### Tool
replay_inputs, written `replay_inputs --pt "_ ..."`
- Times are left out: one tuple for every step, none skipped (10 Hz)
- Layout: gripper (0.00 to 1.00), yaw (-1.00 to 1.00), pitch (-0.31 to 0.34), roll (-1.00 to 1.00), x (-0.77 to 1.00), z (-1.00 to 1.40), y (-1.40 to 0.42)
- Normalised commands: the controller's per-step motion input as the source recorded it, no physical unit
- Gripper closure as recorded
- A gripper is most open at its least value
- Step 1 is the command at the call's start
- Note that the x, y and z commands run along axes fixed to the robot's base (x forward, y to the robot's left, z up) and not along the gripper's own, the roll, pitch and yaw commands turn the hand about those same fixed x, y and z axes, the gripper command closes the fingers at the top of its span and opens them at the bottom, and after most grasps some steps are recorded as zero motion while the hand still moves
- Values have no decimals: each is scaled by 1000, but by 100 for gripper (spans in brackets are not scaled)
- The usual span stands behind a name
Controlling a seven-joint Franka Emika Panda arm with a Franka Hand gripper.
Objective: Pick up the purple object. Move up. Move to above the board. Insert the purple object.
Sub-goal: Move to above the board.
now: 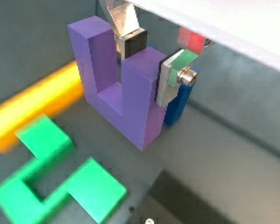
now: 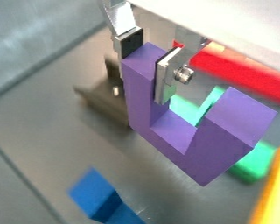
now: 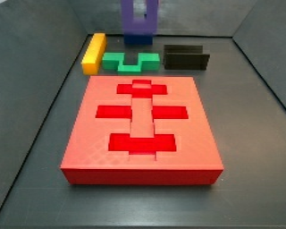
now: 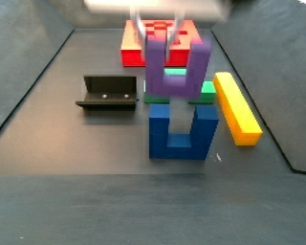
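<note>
One purple block [image 4: 176,67], clamped on a prong by gripper [image 1: 154,59], hanging above blue block [image 4: 179,132]. Lift step apparently underway; next, across to above board [image 3: 140,121].

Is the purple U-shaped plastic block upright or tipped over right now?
Upright. The purple U-shaped plastic block has both prongs pointing up, and the gripper, behind the big red board, clamps one prong between its silver fingers.

No text, label, brand, number or sign can be read on anything in these views. The hand [image 1: 149,54], closed on one prong of the purple object [image 1: 119,83], is unmarked too.
</note>
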Motion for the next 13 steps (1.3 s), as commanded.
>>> replay_inputs --pt "100 -5 41 8 -51 1400 -2" --pt "100 4 34 25 20 1400 9" --pt "100 5 82 19 48 907 7" --pt "100 5 97 22 43 536 4" --pt "100 7 67 19 40 238 0" --pt "100 7 56 16 19 173 1" --pt "100 298 398 -49 -145 181 -1400" --pt "100 281 364 -20 -142 171 -1400" --pt "100 201 258 15 -141 173 -1400" --pt "100 95 155 -20 -137 172 -1400" --pt "100 57 109 -3 -136 182 -1400" --pt "100 49 81 20 -136 190 -1400" --pt "100 28 58 -8 -126 192 -1400"
